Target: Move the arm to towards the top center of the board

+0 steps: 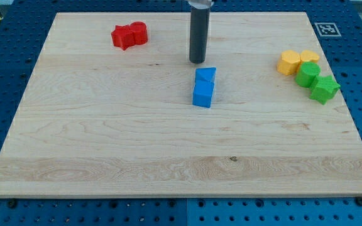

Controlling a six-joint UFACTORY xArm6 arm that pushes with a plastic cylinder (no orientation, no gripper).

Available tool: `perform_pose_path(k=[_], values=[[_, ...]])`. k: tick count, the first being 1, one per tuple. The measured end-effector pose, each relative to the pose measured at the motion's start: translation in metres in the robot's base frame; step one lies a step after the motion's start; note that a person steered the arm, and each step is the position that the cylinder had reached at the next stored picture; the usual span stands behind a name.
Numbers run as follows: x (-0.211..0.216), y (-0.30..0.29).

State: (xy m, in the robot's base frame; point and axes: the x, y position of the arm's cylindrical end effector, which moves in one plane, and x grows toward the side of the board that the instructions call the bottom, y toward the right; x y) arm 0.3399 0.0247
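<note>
My tip (197, 61) rests on the wooden board (105, 138) near the view's top centre. It stands just above two blue blocks: a blue wedge-like block (205, 75) and a blue cube (202, 95) touching below it. The tip is a small gap away from the upper blue block. Two red blocks sit together at the view's upper left: a red star-like block (123, 36) and a red rounded block (139, 32).
At the view's right is a cluster: a yellow hexagon-like block (288, 63), a yellow heart-like block (309, 58), a green rounded block (307, 74) and a green star-like block (324, 88). A fiducial marker (325, 29) lies off the board's top right corner.
</note>
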Motion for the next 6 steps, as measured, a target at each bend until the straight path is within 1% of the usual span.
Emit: perform_pose_path(k=[2,3,4,5,6], values=[[-0.016,-0.002],[-0.033,-0.002],[-0.045,-0.017],[-0.070,-0.035],[-0.095,-0.038]])
